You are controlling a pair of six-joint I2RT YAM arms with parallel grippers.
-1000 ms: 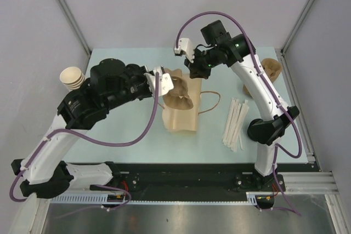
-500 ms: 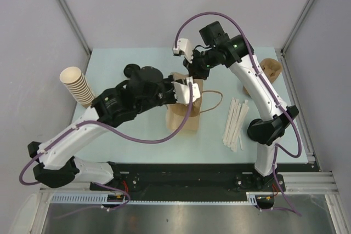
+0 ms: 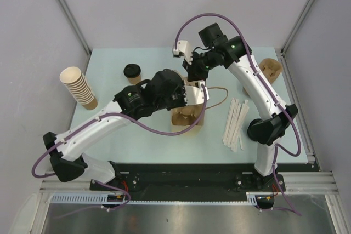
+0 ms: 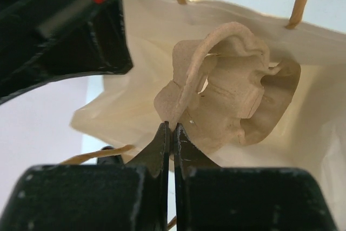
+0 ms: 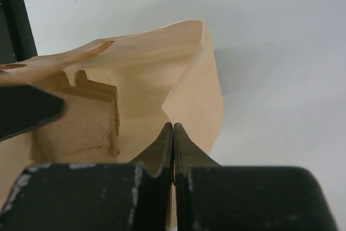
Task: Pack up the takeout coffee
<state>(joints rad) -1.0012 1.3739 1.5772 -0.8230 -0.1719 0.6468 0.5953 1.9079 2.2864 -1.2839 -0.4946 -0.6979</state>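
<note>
My left gripper is shut on the edge of the brown moulded-pulp carrier tray and holds it inside the mouth of an open tan paper bag. My right gripper is shut on the bag's far rim and holds it open. The carrier also shows in the right wrist view, down in the bag. A small brown paper cup with a black lid stands alone at the back left, away from both grippers.
A tall stack of nested tan cups leans at the far left. More pulp carriers lie at the back right. White stir sticks lie right of the bag. The bag's handle loops out to the right.
My left arm has swung right with the carrier and brought it into the bag. The bag now stands more upright and open. The lidded cup has come into sight behind the arm.
</note>
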